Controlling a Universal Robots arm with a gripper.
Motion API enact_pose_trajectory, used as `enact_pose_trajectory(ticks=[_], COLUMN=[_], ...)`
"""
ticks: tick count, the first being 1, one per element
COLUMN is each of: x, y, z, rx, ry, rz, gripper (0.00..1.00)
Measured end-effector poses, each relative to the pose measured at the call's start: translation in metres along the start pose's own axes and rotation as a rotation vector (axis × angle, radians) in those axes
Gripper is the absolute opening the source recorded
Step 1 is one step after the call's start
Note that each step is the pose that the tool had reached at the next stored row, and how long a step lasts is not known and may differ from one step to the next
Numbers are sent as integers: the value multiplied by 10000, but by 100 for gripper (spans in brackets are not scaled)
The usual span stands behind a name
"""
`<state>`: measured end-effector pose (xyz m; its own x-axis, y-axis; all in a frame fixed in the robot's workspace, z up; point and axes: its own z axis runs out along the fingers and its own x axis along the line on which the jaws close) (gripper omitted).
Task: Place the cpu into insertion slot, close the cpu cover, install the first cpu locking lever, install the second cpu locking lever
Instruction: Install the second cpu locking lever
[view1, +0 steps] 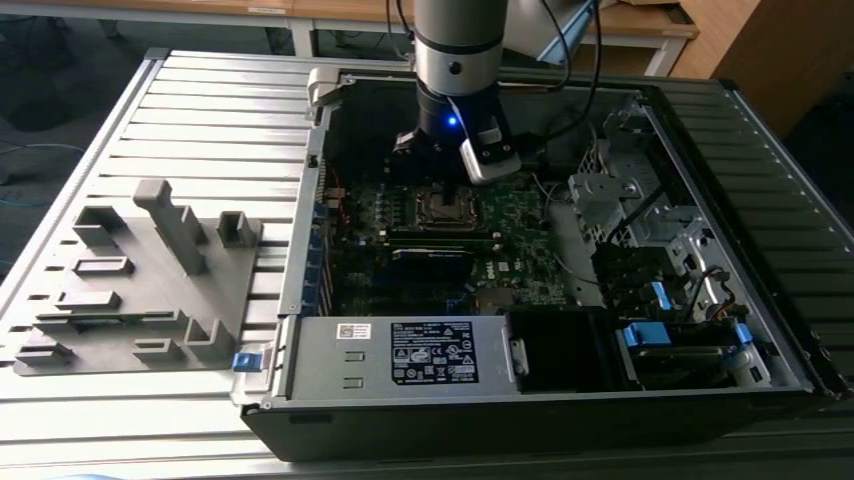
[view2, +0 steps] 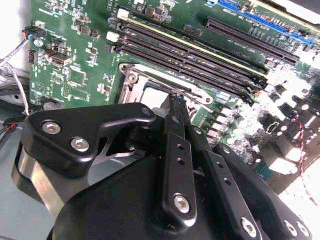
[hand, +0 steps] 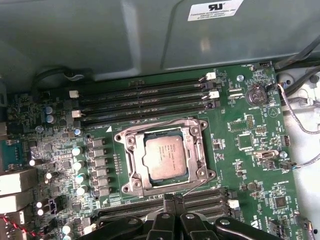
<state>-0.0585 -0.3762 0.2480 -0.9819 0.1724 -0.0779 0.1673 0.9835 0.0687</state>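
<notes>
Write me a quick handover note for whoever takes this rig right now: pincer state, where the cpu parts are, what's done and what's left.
Pincer: fingers together, holding nothing, poised just above the socket's edge.
Cpu: seated in the insertion slot on the green motherboard, silver top facing up.
Cpu cover: looks lowered, its frame lying around the chip.
Done: cpu placed; cover apparently closed.
Left: both locking levers. Whether either is latched cannot be told from these views, so check them before moving on.
</notes>
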Motion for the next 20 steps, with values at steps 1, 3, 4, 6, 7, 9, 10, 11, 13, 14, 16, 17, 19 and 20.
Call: enact_pose_trajectory(ticks=[1, 3, 4, 6, 7, 9, 10, 11, 13, 14, 16, 17, 19, 20], x=[-1, -2, -2, -2, -2, -3, -4, -5, -6, -6, -6, -6, 2, 11], y=[0, 0, 0, 0, 0, -3, -7, -12, -23, -26, -30, -33, -39, -41], z=[2, 6, 6, 6, 6, 6, 7, 8, 11, 14, 17, 18, 24, 31], rx=[24, 85, 97, 98, 99, 100, 98, 96, 96, 95, 97, 95, 89, 86], ry=[71, 257, 270, 270, 270, 271, 270, 271, 274, 276, 284, 289, 294, 296], rz=[3, 11, 11, 11, 12, 11, 6, -5, -66, -117, -259, -329, -420, -451], gripper=[11, 11, 11, 11, 11, 11, 11, 11, 11, 11, 11, 11, 11, 11])
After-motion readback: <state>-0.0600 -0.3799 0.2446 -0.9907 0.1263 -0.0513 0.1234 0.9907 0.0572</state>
